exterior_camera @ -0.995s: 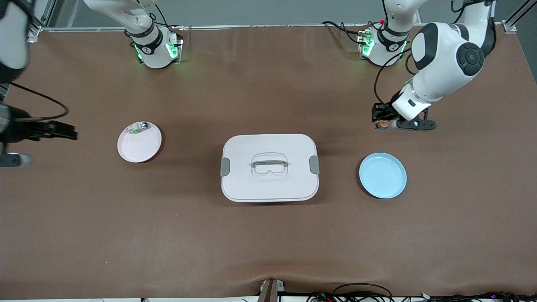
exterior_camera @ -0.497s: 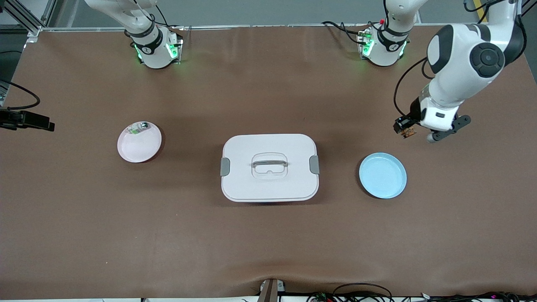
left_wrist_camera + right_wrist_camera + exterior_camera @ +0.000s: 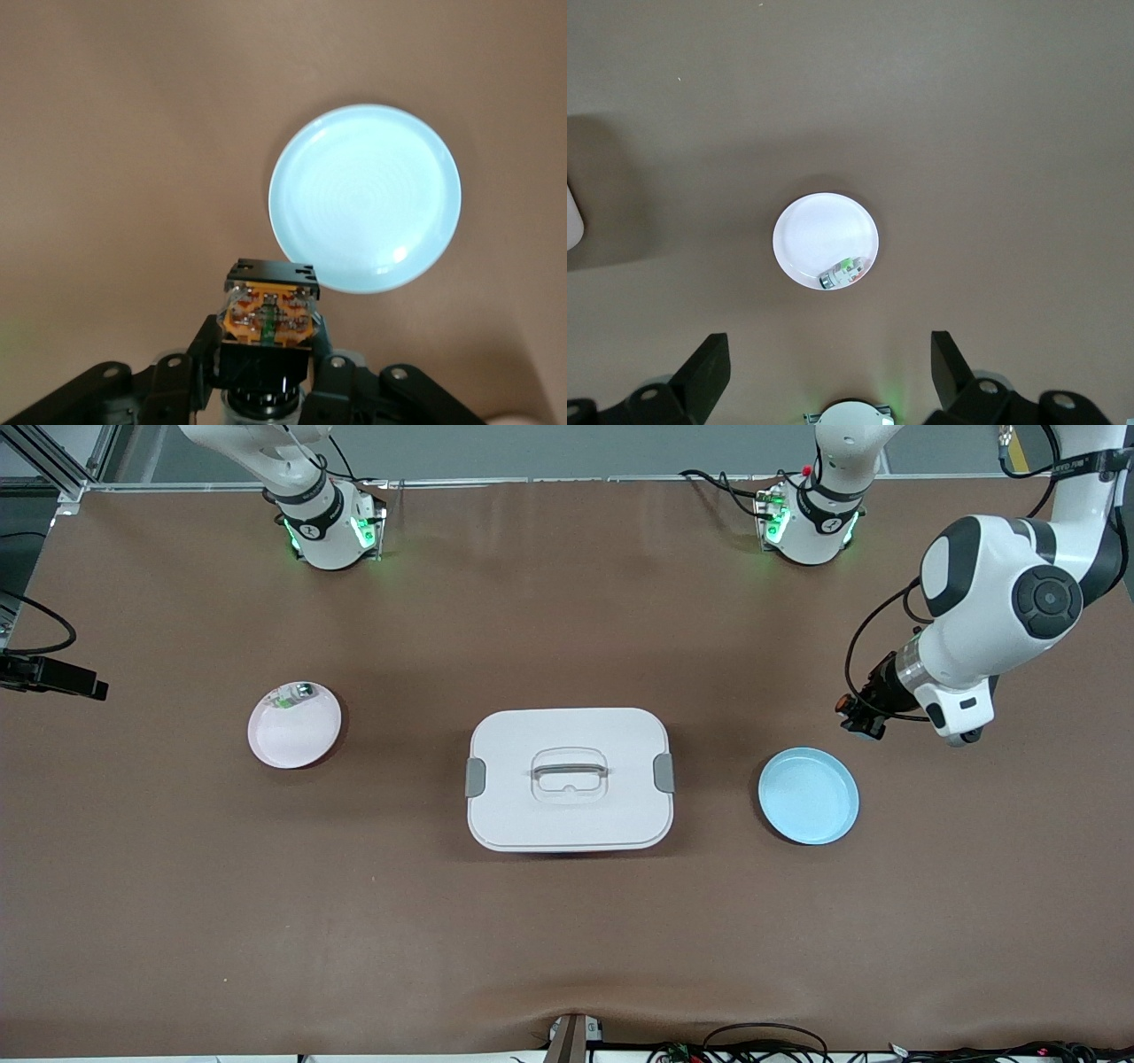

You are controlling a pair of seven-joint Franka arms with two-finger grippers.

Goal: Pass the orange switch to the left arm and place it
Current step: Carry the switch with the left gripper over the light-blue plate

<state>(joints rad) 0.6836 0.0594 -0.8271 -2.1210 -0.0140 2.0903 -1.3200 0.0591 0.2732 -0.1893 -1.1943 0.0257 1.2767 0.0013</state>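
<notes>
Item: orange switch (image 3: 267, 320). Small black block, orange end with terminals facing the left wrist camera. Location: pinched in the left claw (image 3: 266, 359), aloft over bare tabletop (image 3: 567, 939) just beside the blue plate (image 3: 808, 794), toward the left arm's end. In the front view the left claw (image 3: 861, 716) shows as a dark tip below the white forearm; the switch itself shows only as a small orange spot there.

Item: blue plate (image 3: 365, 198). Round, shallow, nothing in it. Judged the likely set-down place, as the switch hangs close beside its rim.

Item: box (image 3: 569, 779). White, lidded, grey latches, recessed handle. Sits mid-tabletop between the two plates, well apart from the left claw.

Item: pink plate (image 3: 294, 724). Toward the right arm's end; carries a small silvery-clear part with green (image 3: 841, 270) near its rim.

Item: right claw (image 3: 826, 372). Fingers spread wide, holding nothing, high over the pink plate (image 3: 826, 239); in the front view only a dark piece at the frame's edge, which may belong to that arm. This arm waits.

Handling note (judgement): step in hand appears to be carrying the switch over the blue plate for release. Advise bringing the claw over the plate's middle, not its rim, lowering until the switch is close to the surface before spreading the fingers, since a small block may bounce or roll off. Keep the path at the left arm's end, clear of the box.
</notes>
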